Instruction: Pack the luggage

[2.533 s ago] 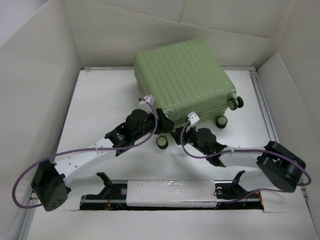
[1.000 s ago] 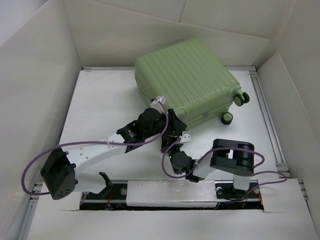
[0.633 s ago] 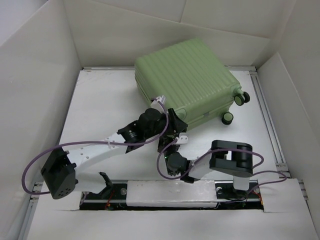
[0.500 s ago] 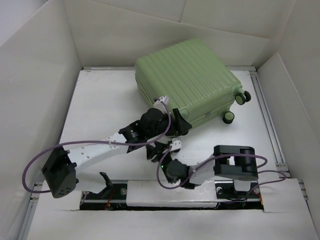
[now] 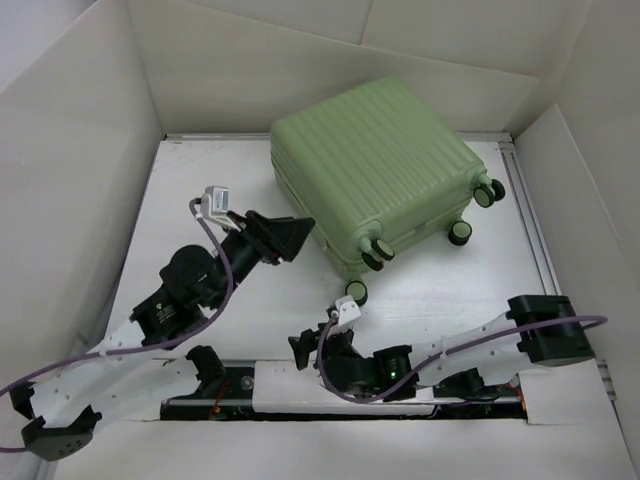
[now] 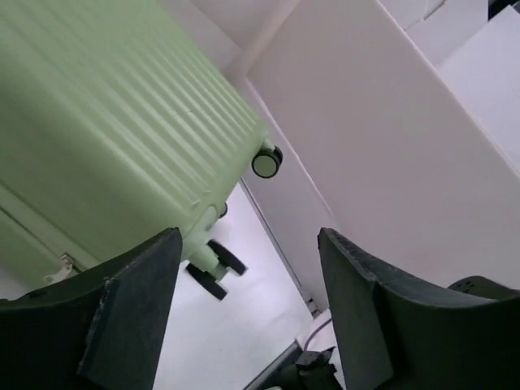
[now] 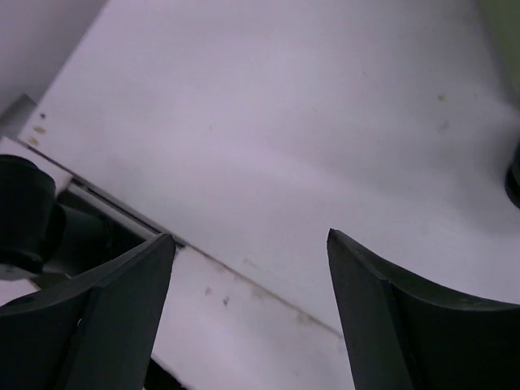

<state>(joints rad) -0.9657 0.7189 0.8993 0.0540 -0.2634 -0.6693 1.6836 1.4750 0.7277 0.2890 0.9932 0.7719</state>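
Luggage [image 5: 375, 160] lies flat on table [image 5: 215, 190], far side, a bit right of middle. Lid shut, green ribbed shell up. You see 4 wheels [image 5: 461, 232] along its near-right side. Your left hand [image 5: 298, 233] sits just beside near-left corner of luggage, spread wide, nothing in it. Cannot tell if it touches. Your right hand [image 5: 308, 350] is low by near table edge, well apart from luggage, also spread wide, holding nothing.

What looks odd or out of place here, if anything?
Only the luggage: it lies closed and flat but skewed, its sides at an angle to the table edges, wheels toward the near right. Nothing looks spilled or broken.
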